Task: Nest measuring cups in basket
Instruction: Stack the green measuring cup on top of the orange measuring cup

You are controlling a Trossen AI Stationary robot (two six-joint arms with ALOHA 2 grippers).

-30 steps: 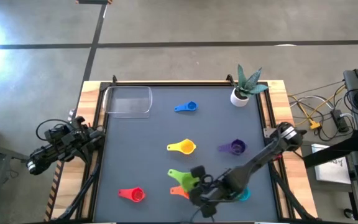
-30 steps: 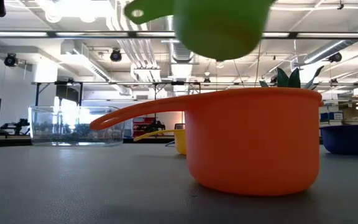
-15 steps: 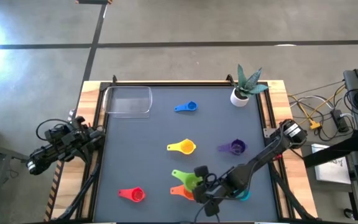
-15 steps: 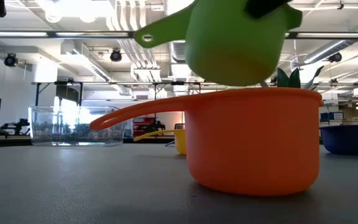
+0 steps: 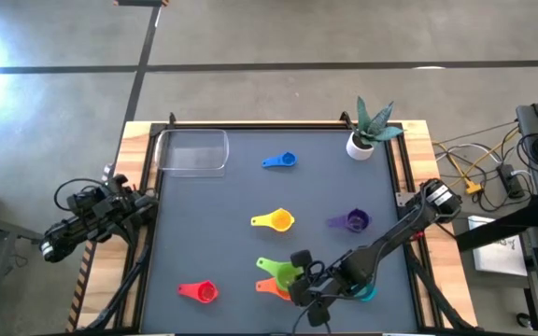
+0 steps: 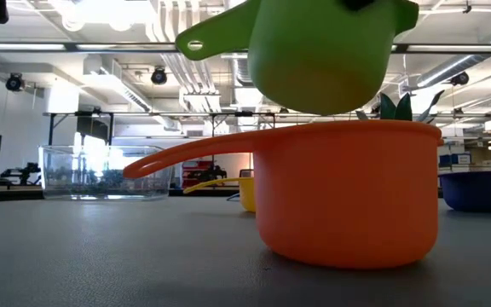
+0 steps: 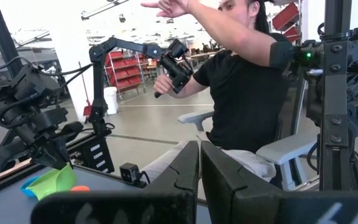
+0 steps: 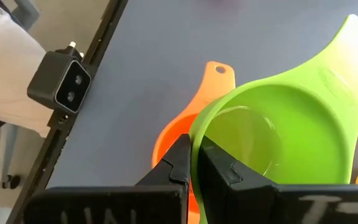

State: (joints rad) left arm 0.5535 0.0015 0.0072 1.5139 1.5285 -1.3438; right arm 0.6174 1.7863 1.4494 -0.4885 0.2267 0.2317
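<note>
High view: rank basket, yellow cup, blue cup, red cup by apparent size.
1. Basket, clearly the largest.
2. Yellow cup.
3. Red cup, close to the yellow one, so that pair is unsure.
4. Blue cup, smallest.

The camera looks down at a slant, so nearer things look bigger.

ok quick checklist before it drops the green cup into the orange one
1. Grip on the green cup: ok. The right gripper is shut on its rim.
2. Green cup above the orange cup: ok. In the low view it hangs just over the orange rim, apart from it.
3. Centred over the opening: cannot tell. From the right wrist the orange cup shows only partly under the green one.
4. Orange cup upright and free: ok. It stands on the table, opening up.
5. Left gripper out of the way: ok. It is shut and parked off the table's left edge.
6. Basket ready: ok, it sits at the far left corner.
</note>
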